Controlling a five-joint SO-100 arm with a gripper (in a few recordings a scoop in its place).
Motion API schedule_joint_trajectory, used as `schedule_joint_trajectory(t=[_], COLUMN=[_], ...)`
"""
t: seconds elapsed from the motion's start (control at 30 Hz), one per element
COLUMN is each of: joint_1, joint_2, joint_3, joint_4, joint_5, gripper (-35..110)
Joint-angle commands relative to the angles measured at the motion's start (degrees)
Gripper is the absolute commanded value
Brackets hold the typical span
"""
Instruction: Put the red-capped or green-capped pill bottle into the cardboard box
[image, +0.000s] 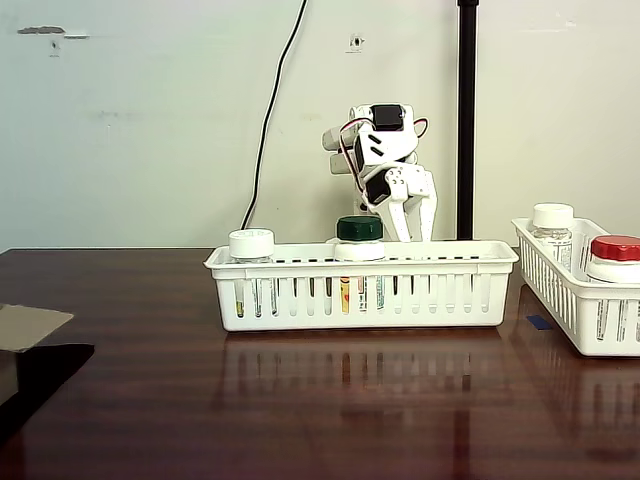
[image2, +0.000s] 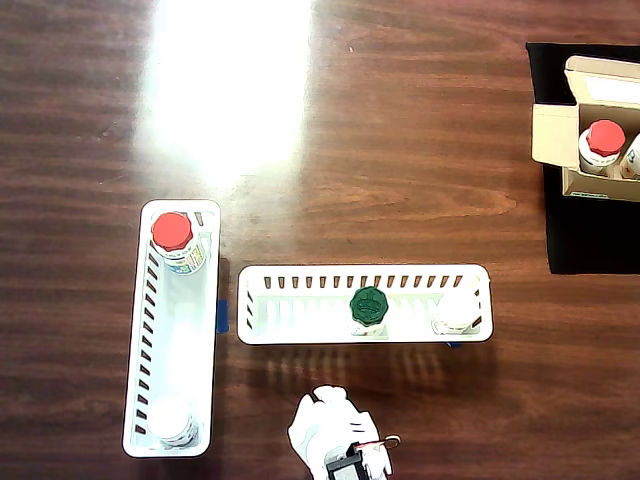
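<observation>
gripper (image: 412, 222) fingers closed, empty, hanging behind the white basket (image: 300, 262) | lined up near green-capped bottle (image2: 369, 306), likely the next pick | red-capped pill bottle (image2: 172, 234) upright in side basket (image2: 140, 340) | cardboard box (image2: 553, 135) open, well apart, red-capped bottle inside (image2: 603, 140)

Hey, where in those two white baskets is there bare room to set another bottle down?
In the wrist view, the horizontal basket is bare left of the green-capped bottle; its right end is crowded, a white-capped bottle close by. The vertical basket is free in the middle, between the red-capped bottle and a white-capped one.
</observation>
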Motion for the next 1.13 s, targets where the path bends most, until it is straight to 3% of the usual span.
schedule_joint_trajectory(t=[0.0, 0.4, 1.1], joint_1=[-3.43, -3.43, -3.43], joint_2=[4.83, 4.83, 4.83], joint_3=[-0.09, -0.09, -0.09], joint_4=[0.62, 0.62, 0.62], joint_5=[-6.06, -15.73, -19.69], gripper=[2, 2, 2])
